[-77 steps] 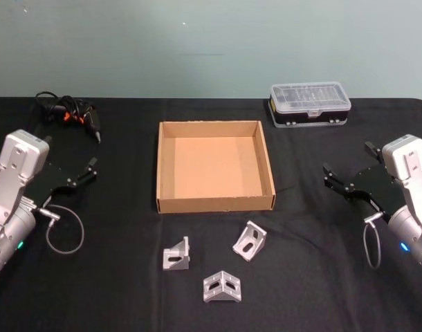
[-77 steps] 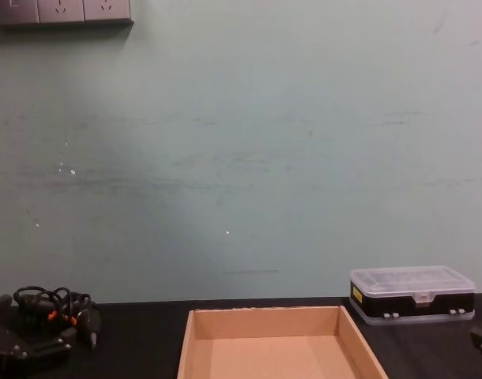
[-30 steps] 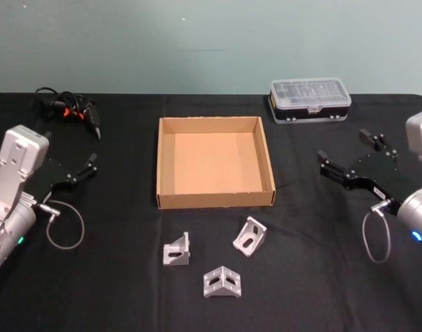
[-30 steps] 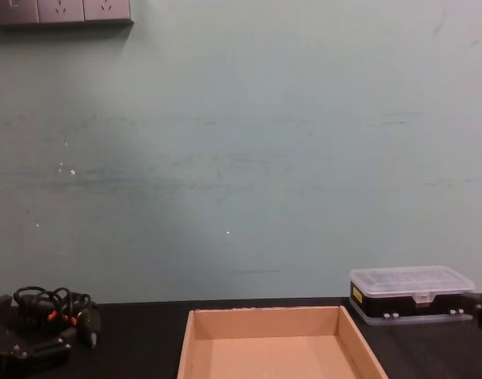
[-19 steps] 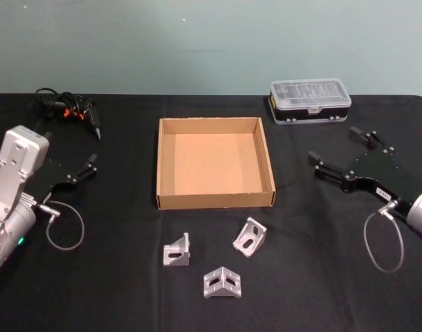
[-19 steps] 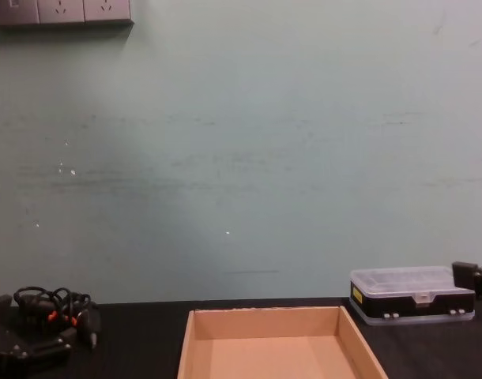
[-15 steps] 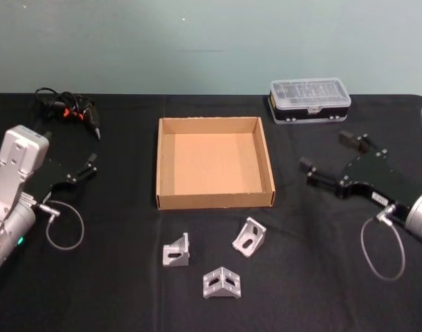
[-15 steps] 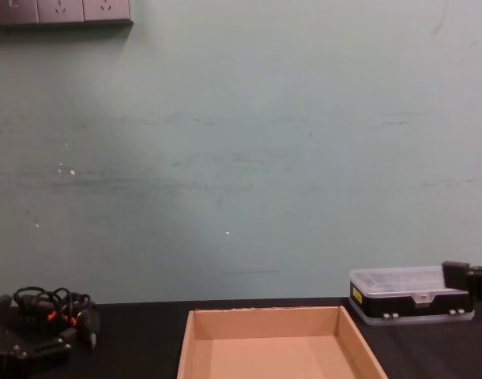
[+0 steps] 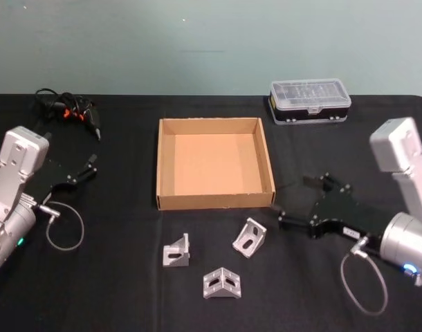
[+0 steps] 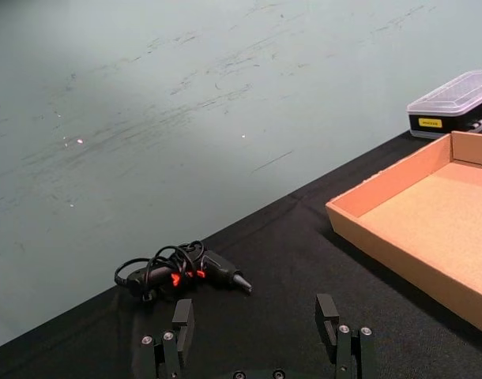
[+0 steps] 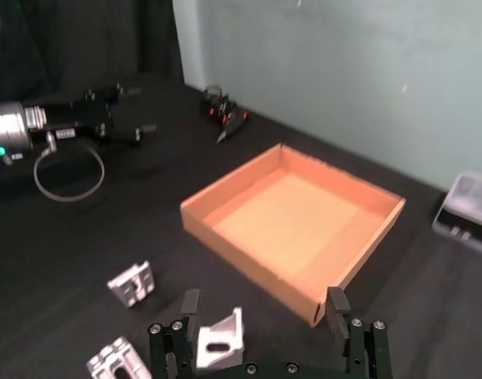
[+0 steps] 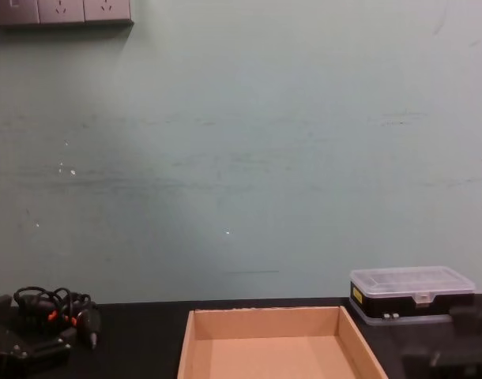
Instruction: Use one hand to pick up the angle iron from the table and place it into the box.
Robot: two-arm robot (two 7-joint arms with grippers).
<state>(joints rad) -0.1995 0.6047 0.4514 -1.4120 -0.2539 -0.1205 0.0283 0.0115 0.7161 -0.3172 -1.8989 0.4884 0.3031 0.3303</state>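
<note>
Black cloth is covering the table [image 9: 128,297], matte and flat, with a pale green wall rising behind it. Three small L-shaped brackets of bright grey metal with slotted faces are lying apart from one another at the lower centre of the head view, in front of the box [image 9: 214,202]: the right-hand angle iron [image 9: 250,237], the left-hand angle iron [image 9: 176,252] and the lowest angle iron [image 9: 221,284]. The box is sitting mid-frame, shallow and square, its tan cardboard walls standing low. I am holding my right pincer [image 9: 294,200] spread wide at the lower right, just right of the right-hand angle iron and not touching it, with one of its fingertips close by the box's front corner. My left pincer [image 10: 254,312] is resting spread at the left edge, well apart from the box. A clear-lidded plastic case [image 9: 310,101] is sitting at the upper right, a coiled black cable [image 9: 69,113] at the upper left.
</note>
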